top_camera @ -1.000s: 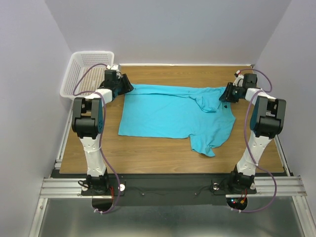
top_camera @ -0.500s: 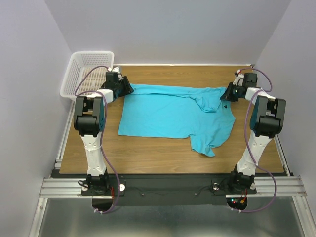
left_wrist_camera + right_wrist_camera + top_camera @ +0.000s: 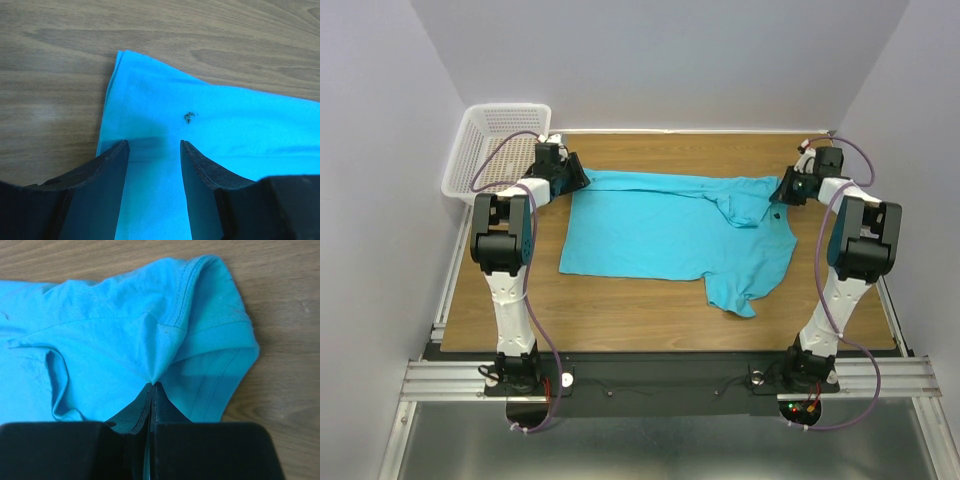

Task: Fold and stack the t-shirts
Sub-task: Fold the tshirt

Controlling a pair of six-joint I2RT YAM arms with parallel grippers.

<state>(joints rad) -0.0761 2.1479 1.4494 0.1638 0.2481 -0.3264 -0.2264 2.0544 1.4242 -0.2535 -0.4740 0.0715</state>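
Desk (image 3: 650, 320) with the t-shirt (image 3: 660, 235) spread on its far half, an arm at each end.
The shirt's long axis runs from the far-left corner toward the far-right corner, so each arm is nearest its own end. The right gripper (image 3: 151, 390) is clamped on a peak of cloth beside the sleeve. The left gripper (image 3: 152, 145) has its fingers apart, straddling the hem corner just short of a small dark mark (image 3: 189, 117).

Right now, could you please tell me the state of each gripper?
Left gripper: open, straddling the turquoise cloth t-shirt's edge.
Right gripper: shut on that t-shirt.
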